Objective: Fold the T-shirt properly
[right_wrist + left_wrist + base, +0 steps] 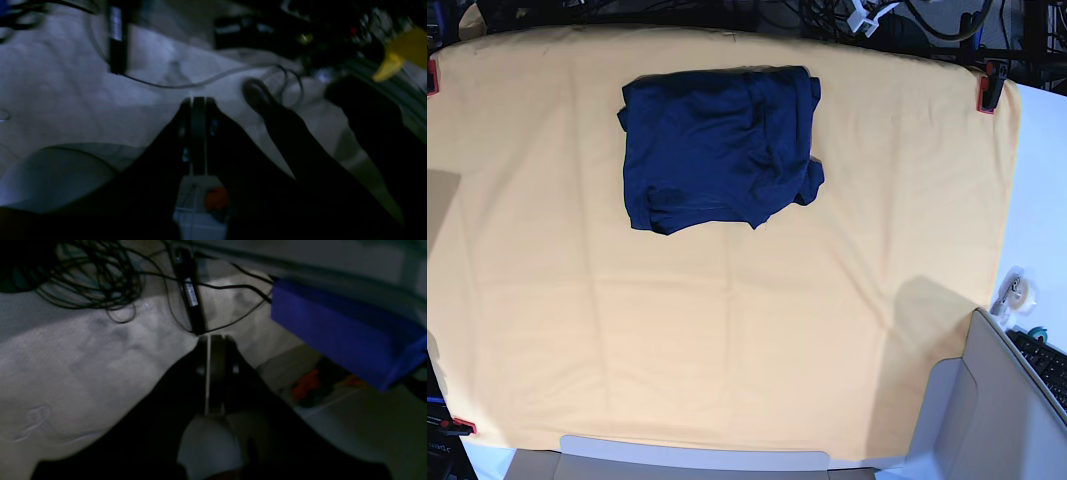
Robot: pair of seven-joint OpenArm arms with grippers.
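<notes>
Base view shows one T-shirt (717,148), dark navy, folded into a rough rectangle on the yellow-orange cloth (727,340) covering the worktop, lying toward the far edge and left of centre. Wide bare cloth stretches on every other side of the T-shirt. Neither arm reaches over it. In the wrist views, the left pincer (213,340) and right pincer (198,101) are both closed, holding nothing, pointing at pale, cable-strewn ground.

The navy T-shirt (717,148) lies folded, slightly rumpled, on the cloth's far side.
</notes>
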